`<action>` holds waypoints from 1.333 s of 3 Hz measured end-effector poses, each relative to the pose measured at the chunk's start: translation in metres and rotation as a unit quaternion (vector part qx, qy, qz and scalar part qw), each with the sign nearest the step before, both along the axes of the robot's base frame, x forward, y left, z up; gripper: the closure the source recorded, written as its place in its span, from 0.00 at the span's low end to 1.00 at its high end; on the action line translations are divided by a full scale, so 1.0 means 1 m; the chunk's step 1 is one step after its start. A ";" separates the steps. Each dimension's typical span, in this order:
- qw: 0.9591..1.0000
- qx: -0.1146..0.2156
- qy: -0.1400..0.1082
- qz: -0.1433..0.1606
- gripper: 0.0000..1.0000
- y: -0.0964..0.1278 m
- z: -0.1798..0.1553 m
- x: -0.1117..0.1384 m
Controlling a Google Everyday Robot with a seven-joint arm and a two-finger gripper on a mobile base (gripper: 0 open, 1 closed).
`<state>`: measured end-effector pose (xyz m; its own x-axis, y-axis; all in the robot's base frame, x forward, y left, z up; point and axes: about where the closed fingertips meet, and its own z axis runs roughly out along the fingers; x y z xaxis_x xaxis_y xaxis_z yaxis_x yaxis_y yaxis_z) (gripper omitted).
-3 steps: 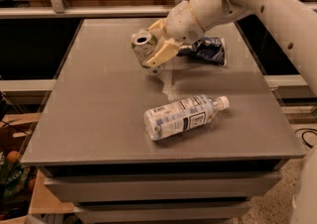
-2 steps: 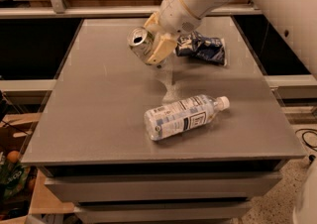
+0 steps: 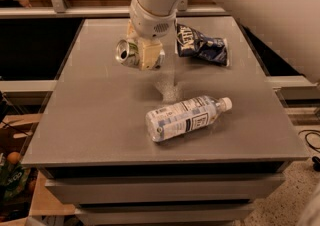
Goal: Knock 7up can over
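1. The cream-tipped two-finger gripper (image 3: 148, 59) hangs low over the back-left part of the flat grey tabletop (image 3: 95, 125). It is carried by the thick white robot arm (image 3: 155, 0), which comes down from the top of the view.
2. The small white-and-green aluminium 7up can (image 3: 126, 52) is held between the gripper's fingers. It is not upright: it is tipped steeply, with its silver top facing left and toward the camera. Part of its body is hidden behind the gripper.
3. The gripper is clenched on the can, not released and only leaning on it. The can's side does not yet rest on the table.
4. The low, close placement suits the job, since the grip on the can's body is what holds it tilted above the table. Judged by the tilt, the can is nearly on its side, but it is still held in the air.
5. A crumpled dark blue chip bag (image 3: 202, 45) lies just right of the gripper, near the back edge. A clear plastic water bottle with a white cap (image 3: 186, 117) lies on its side toward the front, well apart from the can.
6. Bare table lies to the left of the can and in front of it, so it has room to settle there. The right side is closed off by the bag. A round can on its side may roll, and the left edge is the nearest drop, so a gentle withdrawal upward seems the safer exit.
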<state>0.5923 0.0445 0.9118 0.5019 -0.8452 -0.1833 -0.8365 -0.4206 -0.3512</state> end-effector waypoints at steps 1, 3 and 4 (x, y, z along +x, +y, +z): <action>0.997 -0.075 -0.020 0.020 1.00 0.006 -0.015 0.001; 0.990 -0.133 -0.016 0.052 0.84 0.017 -0.037 0.000; 0.989 -0.132 -0.003 0.061 0.60 0.022 -0.042 -0.001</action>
<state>0.5911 0.0662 0.8696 0.6042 -0.7958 0.0393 -0.7716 -0.5967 -0.2202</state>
